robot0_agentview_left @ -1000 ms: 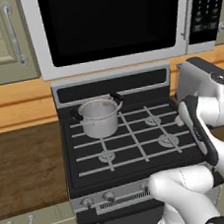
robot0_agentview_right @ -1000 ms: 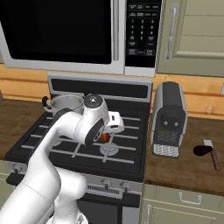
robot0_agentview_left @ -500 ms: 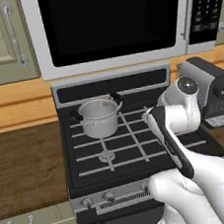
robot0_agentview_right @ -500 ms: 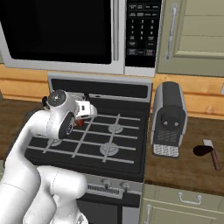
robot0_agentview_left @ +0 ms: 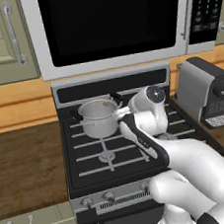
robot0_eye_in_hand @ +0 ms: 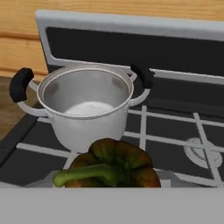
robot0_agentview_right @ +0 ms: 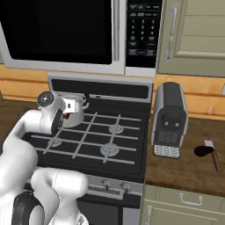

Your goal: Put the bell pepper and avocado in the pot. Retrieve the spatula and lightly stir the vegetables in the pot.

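Note:
The steel pot (robot0_agentview_left: 99, 118) with two black handles stands empty on the stove's back left burner, and I see inside it in the hand view (robot0_eye_in_hand: 85, 109). My gripper (robot0_agentview_left: 121, 119) hovers just right of the pot, shut on the bell pepper (robot0_eye_in_hand: 113, 166), a dark reddish-green one with a green stem. A red bit of the pepper (robot0_agentview_right: 66, 116) shows under the hand, close to the pot (robot0_agentview_right: 80, 113). The spatula (robot0_agentview_right: 214, 154) lies on the counter at the far right, beside the dark avocado (robot0_agentview_right: 202, 151). The pepper hides my fingertips.
A grey coffee machine (robot0_agentview_right: 169, 121) stands on the counter right of the stove (robot0_agentview_right: 101, 140), between the burners and the spatula. The microwave (robot0_agentview_left: 113, 22) hangs low above the stove. Brown counter (robot0_agentview_left: 26, 164) stretches to the left.
The arm has swung left across the stove, from the coffee machine side to the pot, carrying the bell pepper with it. The pot has stayed put.

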